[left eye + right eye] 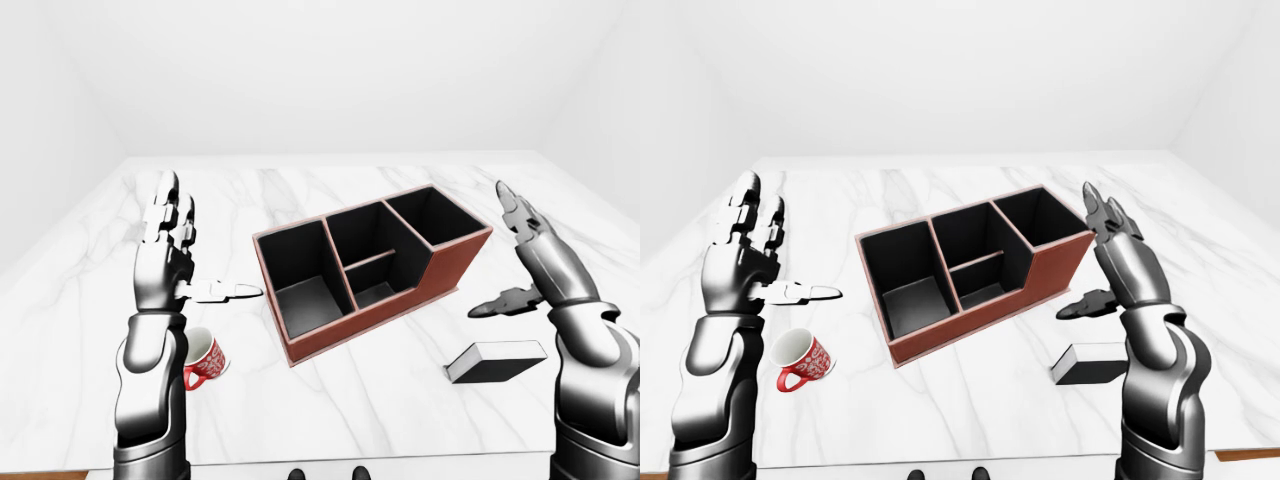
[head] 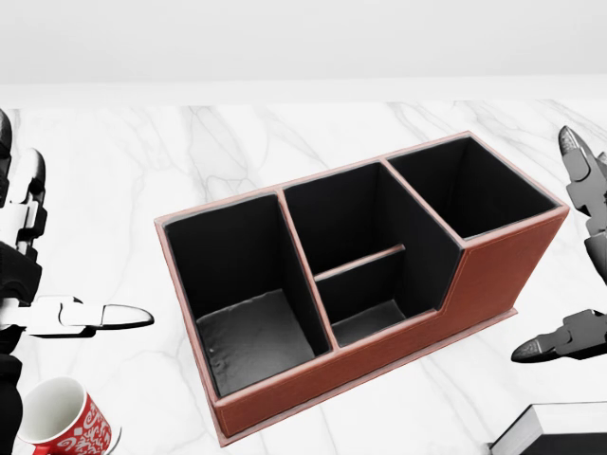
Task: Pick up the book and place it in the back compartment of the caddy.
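The book point(image 1: 497, 361), dark-covered with white page edges, stands upright on its edge on the marble table point(image 1: 330, 410) at the lower right of the left-eye view. Up and to its left stands the reddish-brown caddy point(image 1: 455, 262), set at an angle, its black compartments empty. My right hand point(image 1: 490, 255) hovers open just above the book and beside the caddy's right end, touching neither. Left of the caddy my left hand point(image 1: 212, 243) is held up open, fingers spread and thumb pointing at the caddy.
A red mug point(image 1: 203, 357) with white print stands upright below my left hand. The table's near edge runs along the bottom of the eye views. White walls surround the table.
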Controlling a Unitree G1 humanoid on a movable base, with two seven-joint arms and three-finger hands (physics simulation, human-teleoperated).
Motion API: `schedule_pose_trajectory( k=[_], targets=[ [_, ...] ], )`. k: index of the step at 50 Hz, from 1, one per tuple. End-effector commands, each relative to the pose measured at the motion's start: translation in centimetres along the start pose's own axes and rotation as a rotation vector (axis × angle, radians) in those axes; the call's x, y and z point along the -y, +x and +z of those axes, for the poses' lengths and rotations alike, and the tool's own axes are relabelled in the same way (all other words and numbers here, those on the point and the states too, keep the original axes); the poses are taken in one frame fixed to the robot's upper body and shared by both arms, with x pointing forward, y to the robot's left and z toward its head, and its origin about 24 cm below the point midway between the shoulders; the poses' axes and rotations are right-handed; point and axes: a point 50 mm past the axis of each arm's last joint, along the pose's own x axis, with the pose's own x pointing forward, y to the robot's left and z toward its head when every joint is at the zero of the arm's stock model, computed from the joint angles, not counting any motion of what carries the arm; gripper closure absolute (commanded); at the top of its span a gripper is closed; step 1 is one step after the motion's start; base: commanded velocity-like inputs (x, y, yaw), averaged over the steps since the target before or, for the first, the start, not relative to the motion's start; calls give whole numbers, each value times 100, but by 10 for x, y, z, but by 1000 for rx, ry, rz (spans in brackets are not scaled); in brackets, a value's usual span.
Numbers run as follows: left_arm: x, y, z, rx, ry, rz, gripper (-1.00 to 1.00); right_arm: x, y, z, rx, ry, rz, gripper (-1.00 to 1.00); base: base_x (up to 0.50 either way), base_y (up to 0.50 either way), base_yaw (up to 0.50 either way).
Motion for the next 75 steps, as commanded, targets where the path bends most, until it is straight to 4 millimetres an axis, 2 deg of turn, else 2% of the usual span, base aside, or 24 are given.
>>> schedule_pose_trajectory(
  k=[1,33,59,75],
  targets=[
    [0,0,-1,-3,2,-1,-100,1,-3,-8,-47,-39,36,-100,0,0,0],
    [4,1,-17,-72,-1,-10,-99,-5,-5,-24,-136,-94,135,-100,0,0,0],
    [6,0,-16,-69,6,-19,-100,-23,-19,-45,-235,-84,221,-100,0,0,0],
    [6,0,-18,-77,4,-17,-100,-28,-21,-50,-241,-108,248,-100,0,0,0]
  ],
)
